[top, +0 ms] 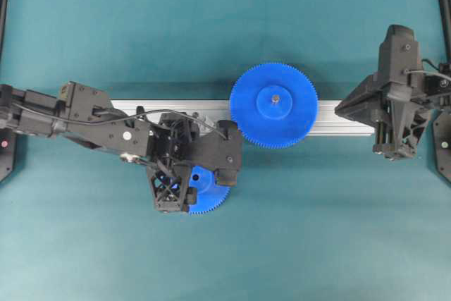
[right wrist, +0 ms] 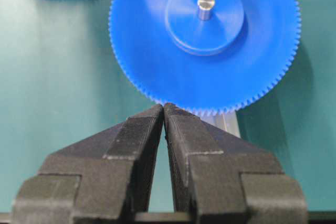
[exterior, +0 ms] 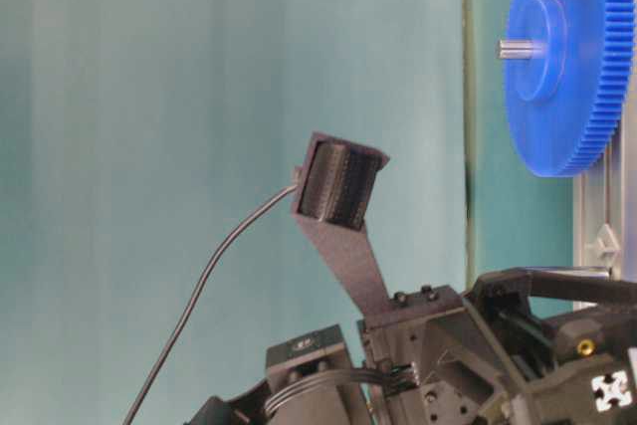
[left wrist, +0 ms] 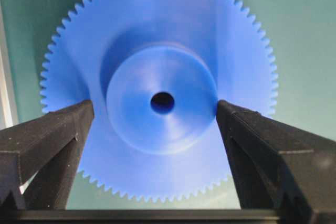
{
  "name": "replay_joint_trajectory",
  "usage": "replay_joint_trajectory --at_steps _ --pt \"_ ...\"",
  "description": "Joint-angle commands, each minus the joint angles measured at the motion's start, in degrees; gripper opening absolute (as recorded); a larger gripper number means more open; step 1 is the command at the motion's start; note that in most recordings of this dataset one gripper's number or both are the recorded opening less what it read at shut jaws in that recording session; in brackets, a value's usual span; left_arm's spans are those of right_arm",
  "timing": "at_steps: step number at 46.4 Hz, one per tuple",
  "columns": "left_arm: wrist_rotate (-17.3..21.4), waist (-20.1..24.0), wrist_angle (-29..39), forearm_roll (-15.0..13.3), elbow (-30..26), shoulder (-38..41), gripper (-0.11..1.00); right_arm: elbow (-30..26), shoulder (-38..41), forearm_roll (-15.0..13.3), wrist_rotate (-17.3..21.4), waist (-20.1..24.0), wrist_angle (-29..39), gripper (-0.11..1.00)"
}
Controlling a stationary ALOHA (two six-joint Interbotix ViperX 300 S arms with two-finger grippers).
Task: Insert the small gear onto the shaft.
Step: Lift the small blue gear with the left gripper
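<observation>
A: Desk [top: 211, 19], teal, carries the ribbed rail [top: 176, 109]. The larger blue gear [top: 274, 104] sits on the rail, already on a pin, close beside the left pincer [top: 199, 189] and just ahead of the right pincer [right wrist: 164, 109].

B: Arms?

A: The left arm reaches in low from its side, wrist pitched down over the small gear [left wrist: 157, 93]. The right arm waits at the rail's far end, pincer clenched, fingertips together, holding nothing.

B: Left pincer state?

A: Released, jaws spread wide. The gear lies flat on the desk directly beneath it, raised hub between the 2 fingers [left wrist: 52, 135], each close beside the hub wall.

B: The shaft?

A: I cannot find a free shaft in any view; only the pin through the larger gear shows.

B: Advice for the grasp?

A: My judgement: keep the hub centred, close evenly on it, not on the teeth, so the gear lifts level.
</observation>
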Motion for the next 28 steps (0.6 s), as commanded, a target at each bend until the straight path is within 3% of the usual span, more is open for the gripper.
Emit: replay_joint_trajectory --at_steps 1,28 --pt "0.0 -0.53 0.35 0.09 -1.41 -0.53 0.91 -0.53 -0.18 0.09 0.53 -0.09 -0.44 0.22" --pt "-0.62 -0.97 0.62 0.09 -2.81 0.79 0.91 -0.09 -0.26 0.09 0.53 0.0 -1.23 0.22"
